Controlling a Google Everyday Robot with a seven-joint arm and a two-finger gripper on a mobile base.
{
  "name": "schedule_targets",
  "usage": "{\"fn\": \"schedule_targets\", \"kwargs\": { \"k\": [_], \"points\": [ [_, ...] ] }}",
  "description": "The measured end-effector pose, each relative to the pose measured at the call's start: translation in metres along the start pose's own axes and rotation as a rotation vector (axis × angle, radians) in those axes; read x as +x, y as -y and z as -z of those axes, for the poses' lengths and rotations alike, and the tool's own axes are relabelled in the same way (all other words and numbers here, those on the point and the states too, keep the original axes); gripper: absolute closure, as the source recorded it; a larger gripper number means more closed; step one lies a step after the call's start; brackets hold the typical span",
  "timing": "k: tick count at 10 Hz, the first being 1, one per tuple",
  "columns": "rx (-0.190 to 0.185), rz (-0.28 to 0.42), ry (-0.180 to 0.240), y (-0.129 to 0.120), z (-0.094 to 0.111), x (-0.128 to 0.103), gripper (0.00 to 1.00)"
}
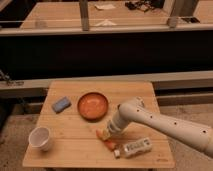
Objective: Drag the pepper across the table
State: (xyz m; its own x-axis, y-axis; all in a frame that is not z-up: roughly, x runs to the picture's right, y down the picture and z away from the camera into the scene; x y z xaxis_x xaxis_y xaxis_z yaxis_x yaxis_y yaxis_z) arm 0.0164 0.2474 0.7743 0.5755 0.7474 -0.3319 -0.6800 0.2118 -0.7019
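The pepper (pixel 103 135) is a small orange piece lying on the wooden table (pixel 75 150), just in front of the orange plate. Its other end, red-orange, lies toward the front. My gripper (pixel 111 131) is at the end of the white arm, which reaches in from the right. It is down on the table closed around the pepper's middle, holding it. The arm's wrist hides most of the gripper.
An orange plate (pixel 93 105) sits mid-table. A blue sponge (pixel 61 104) lies at the back left. A white cup (pixel 40 138) stands at the front left. A white bottle-like packet (pixel 135 147) lies near the front right edge. A dark counter runs behind.
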Motion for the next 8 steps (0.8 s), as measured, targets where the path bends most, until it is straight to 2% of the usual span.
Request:
{"fn": "schedule_targets", "kwargs": {
  "k": [8],
  "points": [
    [-0.004, -0.002, -0.008, 0.0075, 0.006, -0.0029, 0.9]
  ]
}}
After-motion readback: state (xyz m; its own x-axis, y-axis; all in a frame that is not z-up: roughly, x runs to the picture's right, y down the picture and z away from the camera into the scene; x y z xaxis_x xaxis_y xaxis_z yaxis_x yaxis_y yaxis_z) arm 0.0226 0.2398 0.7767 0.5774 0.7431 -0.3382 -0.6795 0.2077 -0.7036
